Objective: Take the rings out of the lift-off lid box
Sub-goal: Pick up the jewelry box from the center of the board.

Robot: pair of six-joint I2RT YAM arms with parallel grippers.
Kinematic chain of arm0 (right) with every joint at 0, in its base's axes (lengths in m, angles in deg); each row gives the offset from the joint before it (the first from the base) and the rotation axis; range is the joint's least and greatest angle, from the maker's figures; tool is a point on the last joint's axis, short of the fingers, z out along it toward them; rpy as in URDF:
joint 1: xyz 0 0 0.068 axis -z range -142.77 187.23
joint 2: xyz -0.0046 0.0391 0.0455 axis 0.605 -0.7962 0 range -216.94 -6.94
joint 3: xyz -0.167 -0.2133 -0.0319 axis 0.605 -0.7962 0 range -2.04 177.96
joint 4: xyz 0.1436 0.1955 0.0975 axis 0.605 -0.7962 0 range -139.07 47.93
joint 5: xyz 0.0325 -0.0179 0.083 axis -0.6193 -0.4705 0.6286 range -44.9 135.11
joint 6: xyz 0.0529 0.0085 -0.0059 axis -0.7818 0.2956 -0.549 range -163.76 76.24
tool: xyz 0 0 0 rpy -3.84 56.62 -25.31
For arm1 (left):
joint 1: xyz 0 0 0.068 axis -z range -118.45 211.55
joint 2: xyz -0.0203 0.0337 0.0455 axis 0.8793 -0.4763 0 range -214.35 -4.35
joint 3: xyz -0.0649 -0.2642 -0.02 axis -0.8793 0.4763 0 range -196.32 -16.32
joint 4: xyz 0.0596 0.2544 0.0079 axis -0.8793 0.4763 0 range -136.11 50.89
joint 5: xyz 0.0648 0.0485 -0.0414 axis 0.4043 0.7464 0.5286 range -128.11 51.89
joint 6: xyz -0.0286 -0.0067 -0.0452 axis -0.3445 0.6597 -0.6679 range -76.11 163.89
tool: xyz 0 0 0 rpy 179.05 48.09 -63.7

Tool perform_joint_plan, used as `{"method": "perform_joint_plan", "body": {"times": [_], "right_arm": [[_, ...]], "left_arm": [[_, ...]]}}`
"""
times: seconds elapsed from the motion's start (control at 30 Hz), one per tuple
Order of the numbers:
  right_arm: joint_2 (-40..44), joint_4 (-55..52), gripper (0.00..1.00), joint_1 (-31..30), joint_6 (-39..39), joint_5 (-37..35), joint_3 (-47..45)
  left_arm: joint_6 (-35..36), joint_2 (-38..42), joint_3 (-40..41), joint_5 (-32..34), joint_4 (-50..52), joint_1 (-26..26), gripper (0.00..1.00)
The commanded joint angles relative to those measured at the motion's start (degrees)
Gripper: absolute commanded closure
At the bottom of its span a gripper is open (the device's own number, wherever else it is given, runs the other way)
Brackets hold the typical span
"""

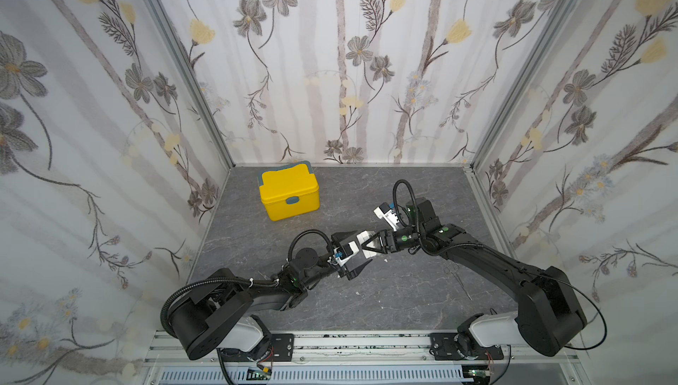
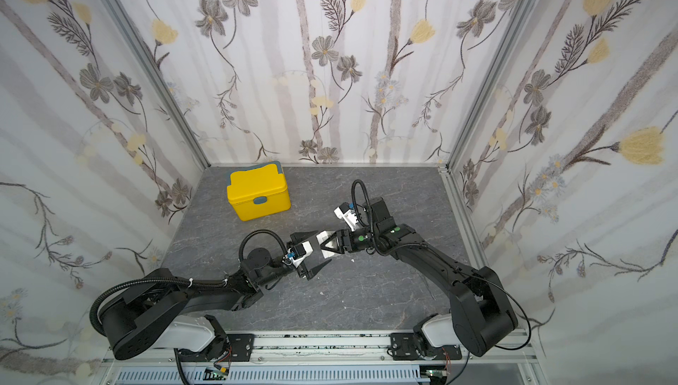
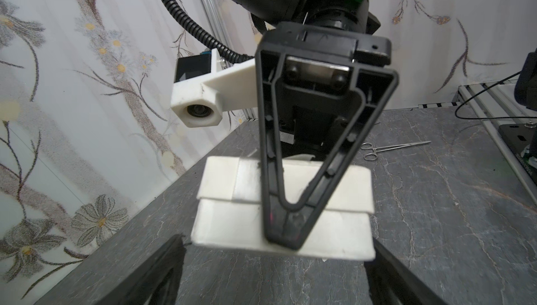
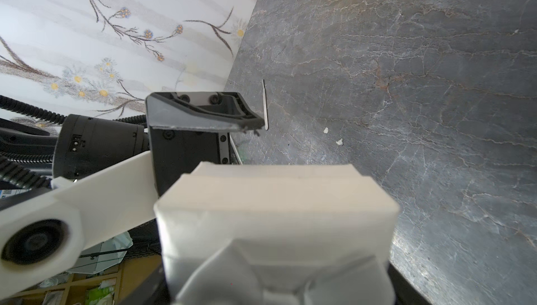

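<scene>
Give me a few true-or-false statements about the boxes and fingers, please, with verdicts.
1. The white box has its lid on. True.
2. The yellow box stands open. False: it is shut.
3. Forceps lie on the table. True.
4. The left fingers are shut. False: they stand apart, either side of the white box.
5. The right fingers hold the white box. True.

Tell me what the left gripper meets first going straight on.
Most likely the lift-off lid box, gripped by the right gripper, directly ahead of the open left gripper.
</scene>
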Motion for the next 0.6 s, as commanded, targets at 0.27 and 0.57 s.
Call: {"method": "perform_joint_plan", "body": {"times": [0.27,0.57], "right_arm": [[-0.47,0.16,0.26,-0.15,0.9,-0.25,0.28],[-0.28,0.55,0.26,-0.11,0.54,-0.17,0.02]], "left_arm": [[0.47,-0.3,-1.46,-0.86,0.44,0.06,0.16],[0.43,1.02,-1.29,-0.49,2.82,0.06,0.29]]}}
